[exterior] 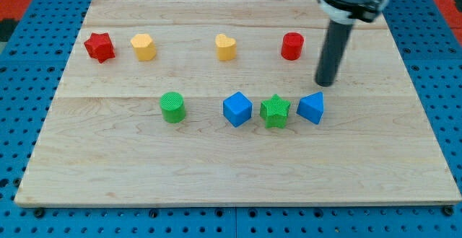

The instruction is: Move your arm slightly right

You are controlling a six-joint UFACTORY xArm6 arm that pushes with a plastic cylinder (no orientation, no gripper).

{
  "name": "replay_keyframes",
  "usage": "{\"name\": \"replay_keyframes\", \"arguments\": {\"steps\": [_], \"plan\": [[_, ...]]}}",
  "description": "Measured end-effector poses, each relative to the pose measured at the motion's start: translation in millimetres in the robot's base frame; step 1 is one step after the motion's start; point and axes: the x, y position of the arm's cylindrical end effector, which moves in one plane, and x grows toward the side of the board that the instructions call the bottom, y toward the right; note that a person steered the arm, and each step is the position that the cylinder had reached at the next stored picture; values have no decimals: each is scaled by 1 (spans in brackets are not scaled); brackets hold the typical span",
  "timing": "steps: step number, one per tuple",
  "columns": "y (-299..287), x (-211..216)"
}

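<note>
My tip [326, 84] is at the end of the dark rod, on the wooden board toward the view's right. It stands just above the blue triangular block [311, 108] and below-right of the red cylinder [291, 46], touching neither. In a row to the left of the blue triangular block lie a green star [275, 111], a blue cube [237, 109] and a green cylinder [172, 107]. Along the top row lie a yellow heart [226, 47], a yellow pentagon-like block [144, 47] and a red star [99, 47].
The wooden board [108, 166] rests on a blue perforated surface [22, 122]. The board's right edge [422, 108] is a short way to the right of my tip.
</note>
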Motion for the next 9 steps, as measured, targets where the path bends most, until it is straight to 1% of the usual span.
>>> {"name": "replay_keyframes", "arguments": {"steps": [1,2,3,8,9], "plan": [[-2,33],[-18,43],[-31,43],[1,43],[1,35]]}}
